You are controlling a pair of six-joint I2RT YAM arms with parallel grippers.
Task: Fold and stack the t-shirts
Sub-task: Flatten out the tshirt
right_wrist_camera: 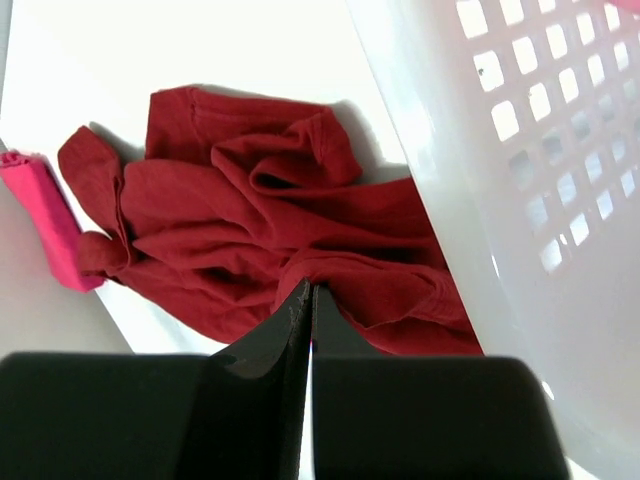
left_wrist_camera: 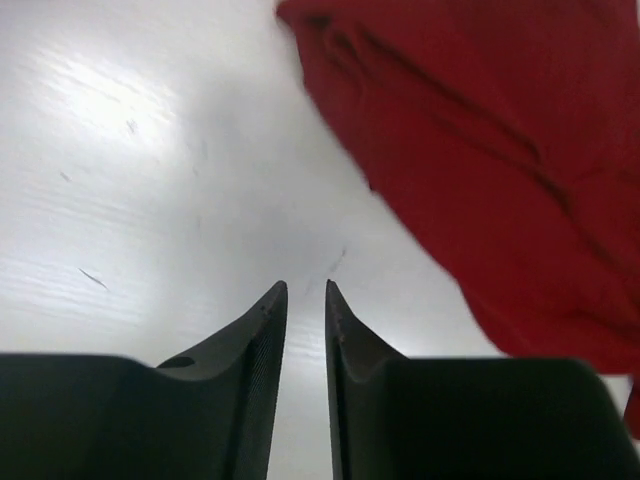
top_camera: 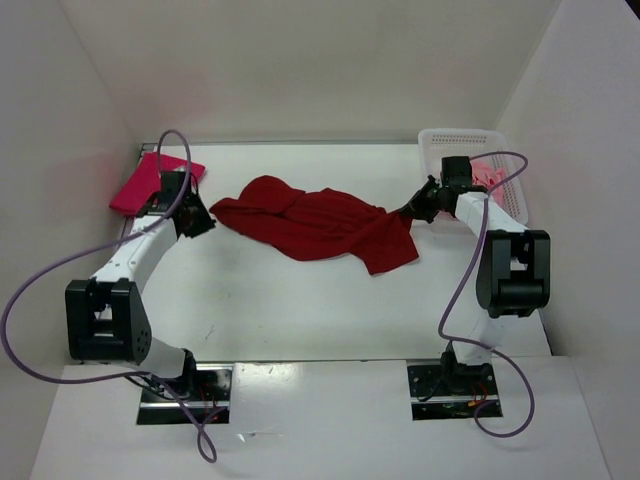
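Observation:
A darker red t-shirt [top_camera: 320, 225] lies crumpled across the middle of the table. My right gripper [top_camera: 410, 212] is shut on a fold at its right end; in the right wrist view the closed tips [right_wrist_camera: 308, 287] pinch the red cloth [right_wrist_camera: 250, 210]. My left gripper [top_camera: 200, 222] hovers just off the shirt's left end. Its jaws [left_wrist_camera: 305, 290] stand slightly apart over bare table with nothing between them, and the red shirt [left_wrist_camera: 480, 150] lies beyond to the right. A crimson-magenta t-shirt [top_camera: 150, 182] lies folded at the far left. Light pink cloth [top_camera: 490, 172] shows inside the basket.
A white perforated plastic basket [top_camera: 460, 140] stands at the back right, right beside my right gripper; its wall [right_wrist_camera: 530, 150] fills the right of the right wrist view. White walls close in the table on three sides.

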